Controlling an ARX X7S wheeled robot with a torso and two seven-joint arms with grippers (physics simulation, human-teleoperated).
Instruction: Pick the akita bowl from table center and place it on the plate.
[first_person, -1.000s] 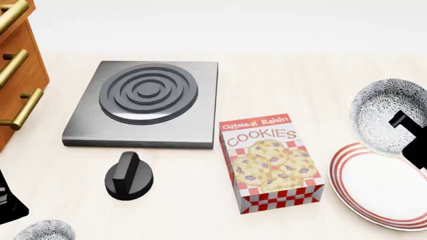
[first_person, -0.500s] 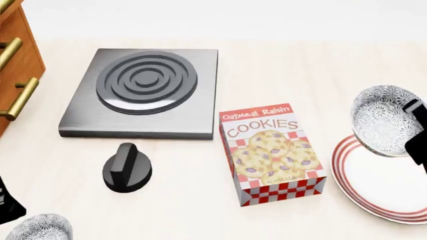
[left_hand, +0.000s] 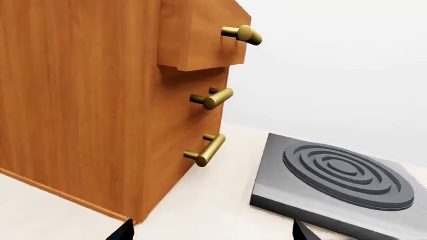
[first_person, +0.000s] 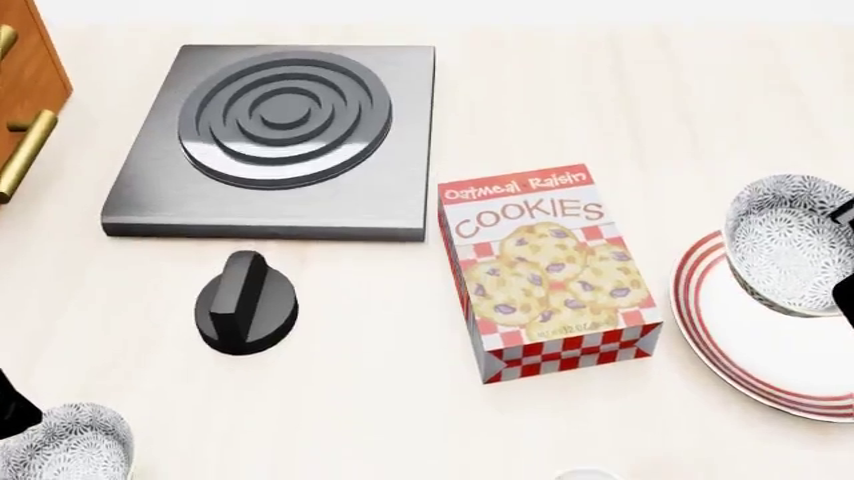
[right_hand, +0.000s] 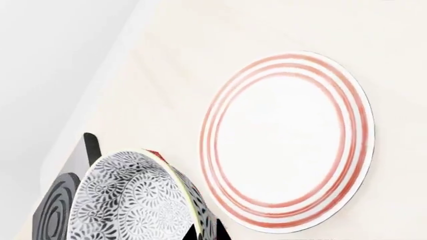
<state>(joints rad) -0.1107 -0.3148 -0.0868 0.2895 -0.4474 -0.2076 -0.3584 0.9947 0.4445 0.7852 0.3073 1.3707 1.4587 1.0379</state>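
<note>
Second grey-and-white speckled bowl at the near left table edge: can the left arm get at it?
Probably yes: the speckled bowl sits beside that arm's dark link, nothing between them.

The plate (first_person: 747, 350) lay bare and open from above; only the cookie box (first_person: 547, 275) stood near its left rim.

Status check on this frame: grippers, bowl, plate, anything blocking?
Right gripper holds the akita bowl, tilted, above the plate rim. Left gripper barely in view, state unclear. Plate bare; cookie box stands beside it, apart. Second bowl near left arm.
</note>
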